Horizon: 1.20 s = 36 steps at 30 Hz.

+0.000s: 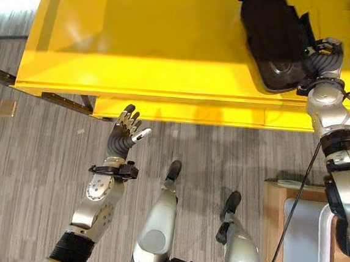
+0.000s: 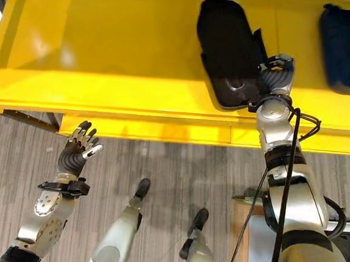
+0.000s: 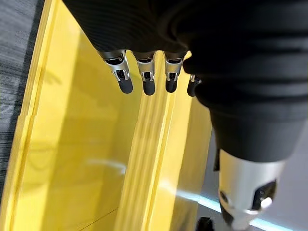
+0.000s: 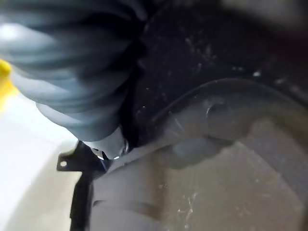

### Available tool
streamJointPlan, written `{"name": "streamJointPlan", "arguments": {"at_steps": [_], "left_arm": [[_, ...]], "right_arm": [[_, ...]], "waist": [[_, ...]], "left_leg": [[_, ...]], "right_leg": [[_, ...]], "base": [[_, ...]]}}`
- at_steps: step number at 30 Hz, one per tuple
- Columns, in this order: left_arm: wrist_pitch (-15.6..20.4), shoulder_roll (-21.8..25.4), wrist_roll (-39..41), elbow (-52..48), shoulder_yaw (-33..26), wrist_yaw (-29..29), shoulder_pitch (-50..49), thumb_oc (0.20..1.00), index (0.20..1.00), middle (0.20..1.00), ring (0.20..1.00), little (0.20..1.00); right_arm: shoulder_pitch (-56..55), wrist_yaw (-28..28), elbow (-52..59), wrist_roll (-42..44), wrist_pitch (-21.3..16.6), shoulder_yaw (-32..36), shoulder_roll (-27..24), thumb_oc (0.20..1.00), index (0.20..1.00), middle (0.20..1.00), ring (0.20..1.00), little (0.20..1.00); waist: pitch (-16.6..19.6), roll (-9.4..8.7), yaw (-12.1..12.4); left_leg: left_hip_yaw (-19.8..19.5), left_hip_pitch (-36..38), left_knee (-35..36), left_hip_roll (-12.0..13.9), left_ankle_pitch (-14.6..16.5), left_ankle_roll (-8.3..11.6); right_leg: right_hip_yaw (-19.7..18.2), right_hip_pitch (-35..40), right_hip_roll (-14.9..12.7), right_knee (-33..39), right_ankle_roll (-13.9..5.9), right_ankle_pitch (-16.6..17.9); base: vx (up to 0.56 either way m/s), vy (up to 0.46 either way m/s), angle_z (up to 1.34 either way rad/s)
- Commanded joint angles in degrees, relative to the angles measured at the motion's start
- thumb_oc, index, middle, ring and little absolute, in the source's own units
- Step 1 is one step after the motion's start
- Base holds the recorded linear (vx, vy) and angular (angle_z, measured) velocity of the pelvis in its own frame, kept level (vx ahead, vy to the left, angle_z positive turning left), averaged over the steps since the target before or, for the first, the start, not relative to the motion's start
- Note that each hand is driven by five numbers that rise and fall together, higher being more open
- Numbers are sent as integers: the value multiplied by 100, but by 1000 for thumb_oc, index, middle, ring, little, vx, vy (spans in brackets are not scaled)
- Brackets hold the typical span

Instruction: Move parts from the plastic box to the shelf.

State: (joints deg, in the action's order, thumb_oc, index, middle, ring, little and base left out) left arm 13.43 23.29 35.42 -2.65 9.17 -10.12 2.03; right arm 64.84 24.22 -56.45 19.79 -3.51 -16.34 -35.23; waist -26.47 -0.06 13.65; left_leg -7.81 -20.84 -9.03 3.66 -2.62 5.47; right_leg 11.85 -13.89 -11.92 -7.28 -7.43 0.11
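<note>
The large black moulded plastic part (image 2: pixel 228 50) lies on the yellow metal shelf (image 2: pixel 108 58), near its front edge. The right hand (image 2: pixel 277 75) is against its side; the fingers are nearly closed. The left hand (image 1: pixel 124 133) hangs released. The part appears rigid, smooth and bulky, best gripped at the rim.

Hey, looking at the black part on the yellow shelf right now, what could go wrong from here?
1. The black part lies with its near end at the front edge of the yellow shelf; it may slide off once the right hand, pressed against it, pulls away.
2. A second dark part lies close by; pushing the first sideways might bump it.
3. The left hand, open below the shelf, might clip its edge if raised.
</note>
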Motion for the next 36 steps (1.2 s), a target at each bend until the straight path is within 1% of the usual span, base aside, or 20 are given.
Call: {"name": "streamJointPlan", "arguments": {"at_steps": [1,4,7,9,11,12,13,14,16,19,25,32,36], "left_arm": [[478,302,80,-547,43,-93,-205,1000,1000,1000,1000,1000],[491,314,102,-567,149,-118,-85,1000,1000,1000,1000,1000],[508,331,128,-620,202,-100,-20,1000,1000,1000,1000,1000],[502,341,133,-633,229,-87,-7,1000,1000,1000,1000,1000],[501,425,115,-677,293,-81,9,1000,1000,1000,1000,1000],[499,437,116,-693,306,-78,21,1000,1000,1000,1000,1000],[503,430,134,-688,315,-69,24,1000,1000,1000,1000,1000],[500,426,133,-678,324,-88,29,1000,1000,1000,1000,1000],[488,473,133,-670,349,-84,39,1000,1000,1000,1000,1000],[473,502,162,-653,383,-80,52,1000,1000,1000,1000,1000],[471,548,206,-692,503,-42,108,1000,1000,1000,1000,1000],[474,544,246,-695,608,-46,156,1000,1000,1000,1000,1000],[476,547,257,-701,673,-46,197,1000,1000,1000,1000,1000]], "right_arm": [[1235,-33,-121,635,-359,-241,-392,200,200,200,200,200],[1454,-128,-504,820,-325,-330,-507,200,200,200,200,200],[1702,-163,-775,980,-323,-421,-692,200,200,200,200,200],[1780,-159,-853,1045,-332,-443,-733,200,200,200,200,200],[1922,-176,-1085,1149,-314,-506,-933,200,200,200,200,200],[1960,-161,-1139,1209,-315,-484,-981,200,200,200,200,200],[1970,-154,-1178,1377,-336,-403,-975,200,200,200,200,200],[1966,-141,-1254,1535,-350,-316,-990,200,200,200,200,200],[2041,-150,-1343,1572,-335,-382,-1057,200,200,200,200,200],[2100,-143,-1372,1844,-375,-297,-1118,200,200,200,200,200],[2202,-134,-1434,1947,-376,-351,-1253,200,200,200,200,200],[2161,-106,-1463,2234,-427,-227,-1212,200,200,200,200,200],[2156,-126,-1523,2169,-403,-258,-1196,200,200,200,200,200]], "waist": [[485,-198,58],[441,-164,61],[427,-137,99],[439,-130,104],[399,-102,168],[401,-82,177],[387,-67,199],[391,-58,218],[397,-50,258],[408,-29,325],[377,15,441],[328,44,527],[290,73,579]], "left_leg": [[122,-354,-1003,107,464,-107],[29,-570,-1431,35,649,-87],[-64,-698,-1684,-20,781,-78],[-98,-742,-1694,-41,761,-83],[-178,-814,-1841,-111,840,-81],[-220,-855,-1861,-135,815,-91],[-237,-863,-1911,-154,861,-92],[-268,-882,-1936,-183,871,-98],[-305,-913,-1966,-223,886,-114],[-365,-979,-1984,-291,888,-125],[-468,-1128,-2010,-428,866,-168],[-490,-1254,-2034,-521,873,-207],[-505,-1356,-2085,-587,882,-229]], "right_leg": [[-20,324,-131,-1136,-30,-688],[16,169,-211,-1631,-38,-848],[57,126,-256,-1907,-30,-1024],[79,104,-257,-1940,-26,-1038],[127,114,-305,-2065,-23,-1143],[157,96,-320,-2093,-15,-1136],[163,116,-331,-2122,-13,-1185],[187,127,-343,-2136,-9,-1203],[223,135,-357,-2154,-4,-1223],[303,168,-377,-2109,-18,-1244],[436,206,-403,-2032,-24,-1211],[531,248,-404,-1907,-19,-1192],[589,285,-415,-1848,-25,-1190]], "base": [[-27,19,11],[-19,10,14],[10,-13,17],[18,-18,26],[24,-25,12],[9,-10,16],[18,-8,26],[26,-16,26],[15,-11,13],[14,-10,5],[13,-1,21],[9,5,4],[11,9,7]]}}
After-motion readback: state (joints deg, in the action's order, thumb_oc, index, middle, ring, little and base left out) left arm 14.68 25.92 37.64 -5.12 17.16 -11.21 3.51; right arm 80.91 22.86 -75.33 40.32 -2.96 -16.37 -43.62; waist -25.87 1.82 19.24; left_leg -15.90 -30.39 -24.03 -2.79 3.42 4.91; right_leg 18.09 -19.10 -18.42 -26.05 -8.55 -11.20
